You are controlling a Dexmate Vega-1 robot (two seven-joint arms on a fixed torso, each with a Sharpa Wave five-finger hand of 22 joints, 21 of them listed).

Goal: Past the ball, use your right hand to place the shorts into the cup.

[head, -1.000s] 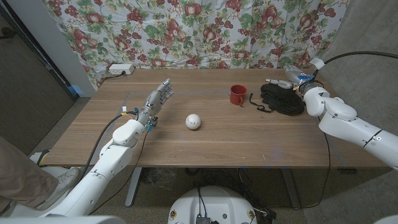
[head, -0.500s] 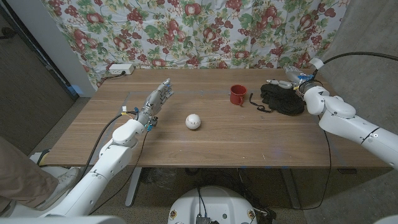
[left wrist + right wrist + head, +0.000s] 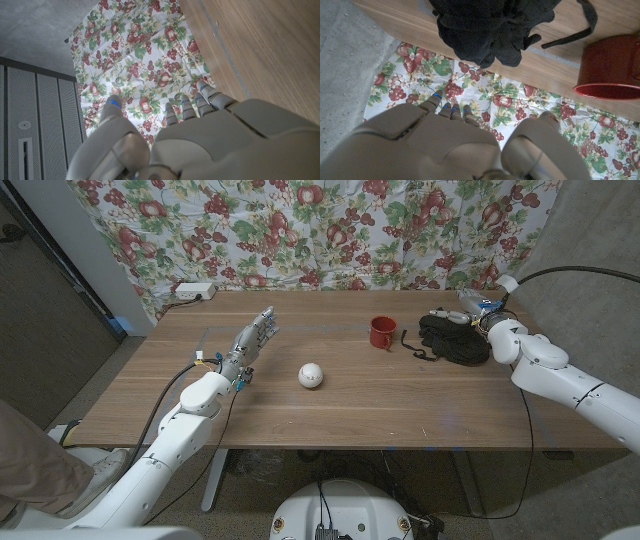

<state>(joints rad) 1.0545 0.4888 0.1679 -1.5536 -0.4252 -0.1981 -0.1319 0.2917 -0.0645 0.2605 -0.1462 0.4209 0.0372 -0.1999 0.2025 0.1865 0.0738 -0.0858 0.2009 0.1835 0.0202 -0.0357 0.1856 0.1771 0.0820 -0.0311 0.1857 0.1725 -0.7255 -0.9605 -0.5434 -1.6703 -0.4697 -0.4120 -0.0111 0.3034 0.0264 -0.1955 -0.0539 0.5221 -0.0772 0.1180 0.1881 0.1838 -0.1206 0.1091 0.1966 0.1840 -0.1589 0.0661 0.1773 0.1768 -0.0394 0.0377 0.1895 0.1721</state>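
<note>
Table [image 3: 330,410] with shorts [image 3: 452,340] heaped at its far right, just beside the cup [image 3: 382,332]; ball [image 3: 311,375] nearer centre. Right hand [image 3: 478,310] hovers over the shorts, fingers apart, empty (approach stage); next comes lowering and gripping. Left hand [image 3: 254,338] idles, fingers spread.

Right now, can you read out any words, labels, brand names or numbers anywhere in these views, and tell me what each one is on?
None can be read.
The red cup, white ball and black shorts show no print.
The white box at the table's far edge is too small to read.
</note>
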